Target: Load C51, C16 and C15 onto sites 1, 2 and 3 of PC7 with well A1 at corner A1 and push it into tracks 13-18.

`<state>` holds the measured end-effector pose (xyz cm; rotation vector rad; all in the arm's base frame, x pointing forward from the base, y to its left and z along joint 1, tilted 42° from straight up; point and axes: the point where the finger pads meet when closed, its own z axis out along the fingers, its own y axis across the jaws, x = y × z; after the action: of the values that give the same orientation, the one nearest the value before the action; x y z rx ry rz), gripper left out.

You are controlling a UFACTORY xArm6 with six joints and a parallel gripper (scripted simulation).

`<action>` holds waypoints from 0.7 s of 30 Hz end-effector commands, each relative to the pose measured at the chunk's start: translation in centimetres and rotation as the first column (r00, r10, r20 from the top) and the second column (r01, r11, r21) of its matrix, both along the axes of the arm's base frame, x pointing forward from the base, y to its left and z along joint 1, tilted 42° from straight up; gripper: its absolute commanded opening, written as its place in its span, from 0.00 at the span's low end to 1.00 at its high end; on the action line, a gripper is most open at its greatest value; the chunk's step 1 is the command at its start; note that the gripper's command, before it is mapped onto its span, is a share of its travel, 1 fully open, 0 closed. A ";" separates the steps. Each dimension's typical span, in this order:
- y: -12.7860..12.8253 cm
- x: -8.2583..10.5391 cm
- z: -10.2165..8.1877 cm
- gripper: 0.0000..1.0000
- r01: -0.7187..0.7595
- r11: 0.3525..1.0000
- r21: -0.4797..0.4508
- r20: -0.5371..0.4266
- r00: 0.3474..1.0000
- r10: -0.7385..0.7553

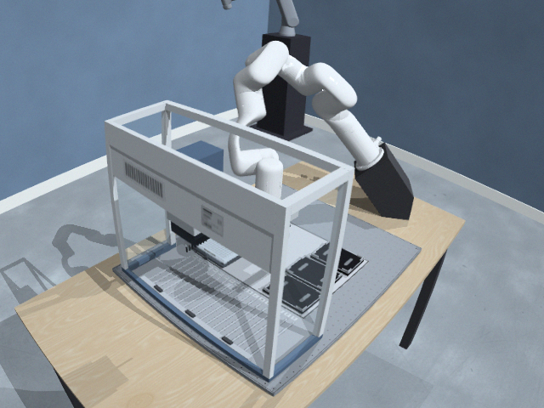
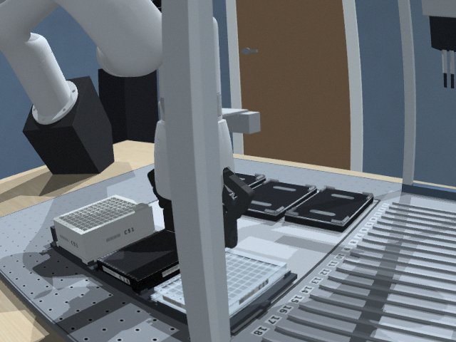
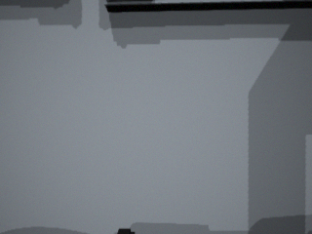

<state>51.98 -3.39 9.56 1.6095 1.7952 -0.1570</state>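
Open gripper low over the apron, beside the loaded carrier.

The gripper [image 2: 206,221] hangs with its jaws spread wide and nothing between them — one dark finger [image 2: 231,229] shows right of the instrument's front post [image 2: 194,184], which hides the middle of the hand. Just below and in front lies carrier PC7 [image 2: 279,283] on the apron near the numbers 13 to 18, still outside the rails [image 2: 386,250]. On it sit C51 [image 2: 102,226], the black C16 [image 2: 143,259] and the clear C15 [image 2: 246,276] in a row. Beyond stand the black nests [image 2: 328,207], no plates in the two that show fully.
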 end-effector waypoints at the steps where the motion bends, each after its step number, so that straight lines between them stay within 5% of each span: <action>1: 0.3 0.1 -0.1 1.00 -0.001 1.000 0.001 0.002 1.000 0.001; 21: 1.2 -0.6 1.1 1.00 -0.001 1.000 0.001 0.002 1.000 0.001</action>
<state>51.53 -2.51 10.20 1.6093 1.7953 -0.1566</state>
